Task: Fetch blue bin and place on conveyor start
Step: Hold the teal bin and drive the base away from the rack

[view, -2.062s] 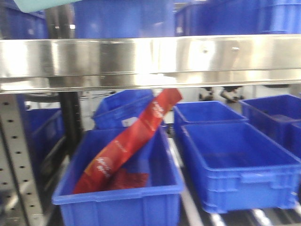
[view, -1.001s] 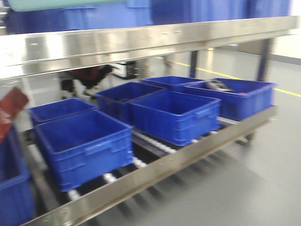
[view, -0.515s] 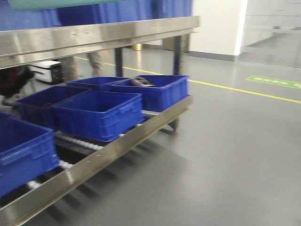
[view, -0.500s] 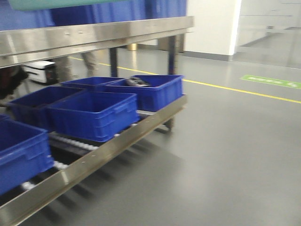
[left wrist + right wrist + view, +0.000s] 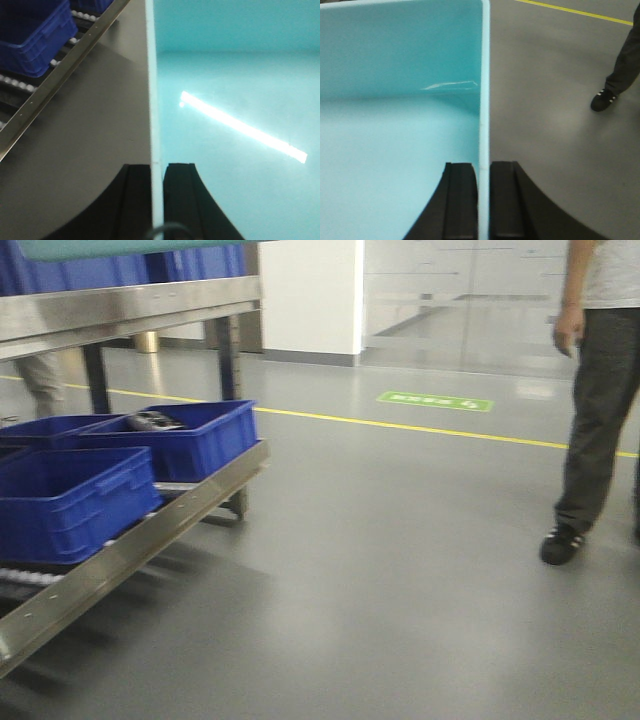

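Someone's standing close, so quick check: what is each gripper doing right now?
Left gripper: shut on the blue bin, clamping its side wall.
Right gripper: shut on the blue bin too, clamping the wall on its side.

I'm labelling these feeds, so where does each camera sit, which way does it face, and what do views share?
Front-facing: on the robot's front, facing grey floor, a rack of dark blue bins and a standing person; no arm shows, only the blue bin's edge.
Left wrist: behind the left tool, which pinches the bin's wall; rack beyond.
Right wrist: behind the right tool, pinching another wall; person's shoe beyond.
Shared: the blue bin in all three.
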Robot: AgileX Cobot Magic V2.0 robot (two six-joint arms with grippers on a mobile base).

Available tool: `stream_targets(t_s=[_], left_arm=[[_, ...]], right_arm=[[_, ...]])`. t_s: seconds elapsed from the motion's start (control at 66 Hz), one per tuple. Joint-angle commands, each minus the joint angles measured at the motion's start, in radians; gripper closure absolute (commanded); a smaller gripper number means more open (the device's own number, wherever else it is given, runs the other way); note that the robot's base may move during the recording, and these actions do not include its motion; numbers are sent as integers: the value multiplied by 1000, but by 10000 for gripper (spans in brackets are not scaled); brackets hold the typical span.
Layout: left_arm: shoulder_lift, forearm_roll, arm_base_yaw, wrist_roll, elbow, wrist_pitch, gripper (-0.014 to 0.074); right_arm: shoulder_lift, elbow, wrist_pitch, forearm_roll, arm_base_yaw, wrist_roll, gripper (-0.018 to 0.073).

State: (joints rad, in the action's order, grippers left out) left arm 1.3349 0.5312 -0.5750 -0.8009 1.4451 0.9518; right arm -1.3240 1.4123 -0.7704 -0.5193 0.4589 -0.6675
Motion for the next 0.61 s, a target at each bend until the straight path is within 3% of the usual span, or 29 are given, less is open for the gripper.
stream_targets(t_s=[0.0,0.591], left_arm=[[-4,17,-5,4,6,-35,708],[-4,25,-5,4,6,-35,708]], right_arm=[[10,10,38,-17,3,4,720],[10,10,53,-17,3,4,720]])
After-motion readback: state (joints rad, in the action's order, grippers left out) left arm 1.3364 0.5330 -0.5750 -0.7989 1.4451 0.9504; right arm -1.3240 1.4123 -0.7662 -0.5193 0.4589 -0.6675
